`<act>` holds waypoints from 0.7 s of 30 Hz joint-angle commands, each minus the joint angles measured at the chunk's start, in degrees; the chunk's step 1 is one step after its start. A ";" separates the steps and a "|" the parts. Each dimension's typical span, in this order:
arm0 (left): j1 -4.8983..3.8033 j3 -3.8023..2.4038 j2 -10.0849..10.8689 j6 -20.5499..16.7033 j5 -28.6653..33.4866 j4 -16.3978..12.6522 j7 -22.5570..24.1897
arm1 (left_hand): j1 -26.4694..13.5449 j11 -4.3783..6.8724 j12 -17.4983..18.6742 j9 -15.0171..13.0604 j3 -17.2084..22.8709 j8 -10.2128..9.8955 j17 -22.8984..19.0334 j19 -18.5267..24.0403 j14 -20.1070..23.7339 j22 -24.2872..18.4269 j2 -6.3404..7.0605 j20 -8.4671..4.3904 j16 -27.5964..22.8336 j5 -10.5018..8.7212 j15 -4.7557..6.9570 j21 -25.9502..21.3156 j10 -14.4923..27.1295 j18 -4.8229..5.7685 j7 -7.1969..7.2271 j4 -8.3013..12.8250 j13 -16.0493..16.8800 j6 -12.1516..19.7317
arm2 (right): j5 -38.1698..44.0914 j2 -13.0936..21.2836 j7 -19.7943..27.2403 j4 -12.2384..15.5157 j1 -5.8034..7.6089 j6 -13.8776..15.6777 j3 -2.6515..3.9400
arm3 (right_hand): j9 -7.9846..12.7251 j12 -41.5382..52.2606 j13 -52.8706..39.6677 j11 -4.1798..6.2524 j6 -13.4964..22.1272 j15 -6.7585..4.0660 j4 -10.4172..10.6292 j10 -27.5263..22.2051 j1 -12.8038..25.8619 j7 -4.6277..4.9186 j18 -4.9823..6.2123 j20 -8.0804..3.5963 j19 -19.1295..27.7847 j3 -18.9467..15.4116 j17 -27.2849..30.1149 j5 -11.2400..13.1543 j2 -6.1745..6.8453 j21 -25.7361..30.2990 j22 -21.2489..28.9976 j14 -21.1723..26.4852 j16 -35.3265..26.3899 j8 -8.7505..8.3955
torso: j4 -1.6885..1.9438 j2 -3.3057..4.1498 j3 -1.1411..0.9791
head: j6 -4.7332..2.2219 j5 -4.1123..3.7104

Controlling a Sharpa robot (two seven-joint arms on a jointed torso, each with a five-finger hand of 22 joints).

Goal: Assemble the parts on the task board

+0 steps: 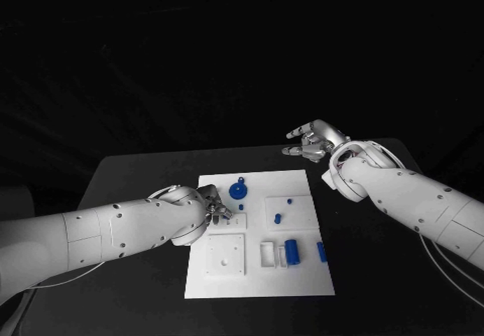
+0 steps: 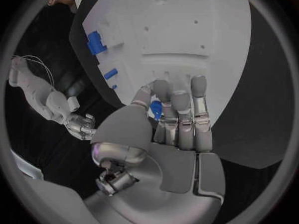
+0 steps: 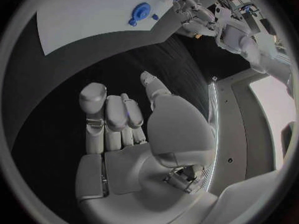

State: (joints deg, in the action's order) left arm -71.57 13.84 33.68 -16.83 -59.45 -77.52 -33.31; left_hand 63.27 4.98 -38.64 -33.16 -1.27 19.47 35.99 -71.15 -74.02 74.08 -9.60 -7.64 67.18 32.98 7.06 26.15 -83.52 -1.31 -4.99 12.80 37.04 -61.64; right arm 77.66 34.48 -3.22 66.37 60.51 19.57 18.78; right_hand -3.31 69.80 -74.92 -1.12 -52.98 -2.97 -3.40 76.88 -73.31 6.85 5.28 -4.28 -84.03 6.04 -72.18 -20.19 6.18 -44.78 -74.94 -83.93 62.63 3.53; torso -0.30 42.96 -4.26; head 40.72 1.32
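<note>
The white task board lies in the middle of the black table. My left hand is low over the board's left side, thumb and fingers pinching a small blue part close to the plate. A round blue part sits just beyond it. A blue cylinder and a blue bar lie near the board's right front, with two tiny blue parts further back. My right hand hangs raised past the board's far right corner, its fingers curled in with nothing plainly in them.
A raised white square block and a small white frame stand on the board's front half. Bare black table lies to the right of the board and behind it.
</note>
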 commanded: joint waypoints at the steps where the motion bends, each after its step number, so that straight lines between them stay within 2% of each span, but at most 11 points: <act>1: 0.14 -0.02 -0.25 0.59 -0.10 0.00 0.24 | 0.88 0.27 -0.05 -14.06 0.05 -0.16 0.12 -0.61 -0.21 0.95 -0.25 -0.07 -0.04 -0.27 0.16 -1.06 -0.11 0.15 7.66 -0.26 0.07 -8.62 | 0.52 -0.09 0.27 0.00 0.01 -0.59 0.03 | -0.08 -0.24 -0.74 0.15 -0.44 0.01 -0.18 -0.40 0.49 0.14 0.99 0.31 -1.15 0.37 0.05 -0.40 -0.06 0.35 -5.14 0.29 -0.15 -0.16 | 0.05 0.04 0.05 | 0.14 -0.13; 2: 0.17 -0.02 -0.28 0.67 -0.09 0.02 0.24 | 0.94 0.27 -0.07 -13.71 0.05 0.71 0.14 -0.79 -0.21 1.44 -0.25 -0.06 -0.04 -0.25 0.14 -1.49 -0.12 0.14 7.69 -0.33 0.10 -8.20 | 0.53 -0.11 0.27 -0.01 0.01 -0.59 0.03 | -0.08 -0.24 -0.74 0.15 -0.44 0.01 -0.18 -0.40 0.49 0.14 0.99 0.31 -1.15 0.37 0.06 -0.40 -0.06 0.34 -5.14 0.29 -0.15 -0.16 | 0.05 0.04 0.05 | 0.14 -0.13; 7: 0.30 -0.02 -0.44 1.03 -0.11 0.15 0.24 | 1.02 0.25 -0.04 -12.88 0.07 1.09 0.14 -1.01 -0.18 1.67 -0.16 -0.06 -0.05 -0.27 0.12 -2.05 -0.07 0.17 7.67 -0.23 0.09 -8.08 | 0.53 -0.17 0.28 -0.03 0.01 -0.67 0.03 | -0.10 -0.21 -0.74 0.16 -0.77 0.00 -0.25 -0.39 0.54 0.12 0.99 0.30 -1.16 0.49 0.08 -0.35 -0.12 0.35 -5.14 0.30 -0.19 -0.14 | 0.05 0.05 0.06 | 0.25 -0.17; 21: 0.81 -0.02 -0.96 1.69 -0.88 0.67 0.12 | 1.12 0.25 -0.10 -12.53 0.06 1.37 0.15 -1.13 -0.18 1.76 -0.11 -0.05 -0.05 -0.29 0.12 -2.26 -0.10 0.17 7.67 -0.16 0.12 -8.04 | 0.54 -0.29 0.28 0.02 0.01 -0.90 0.03 | -0.10 -0.21 -0.74 0.16 -0.77 0.00 -0.25 -0.39 0.54 0.12 0.99 0.30 -1.16 0.49 0.08 -0.35 -0.12 0.35 -5.14 0.30 -0.19 -0.14 | 0.08 0.06 0.09 | 0.38 -0.21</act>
State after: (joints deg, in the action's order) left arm -70.82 13.84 32.89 -16.11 -59.67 -76.79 -33.30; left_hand 63.65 4.77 -38.64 -33.17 -1.42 20.47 36.06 -71.88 -74.02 74.93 -9.50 -7.58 67.18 32.76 7.05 24.18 -83.54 -1.32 -4.97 12.60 37.11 -61.81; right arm 77.70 34.27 -3.23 66.34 60.51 19.44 18.78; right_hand -3.36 69.81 -74.92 -1.13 -53.32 -2.97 -3.56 76.88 -73.31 6.80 5.27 -4.28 -84.03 6.20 -72.18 -20.42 6.18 -44.78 -74.93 -83.93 62.63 3.53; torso -0.23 43.02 -4.17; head 41.08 1.14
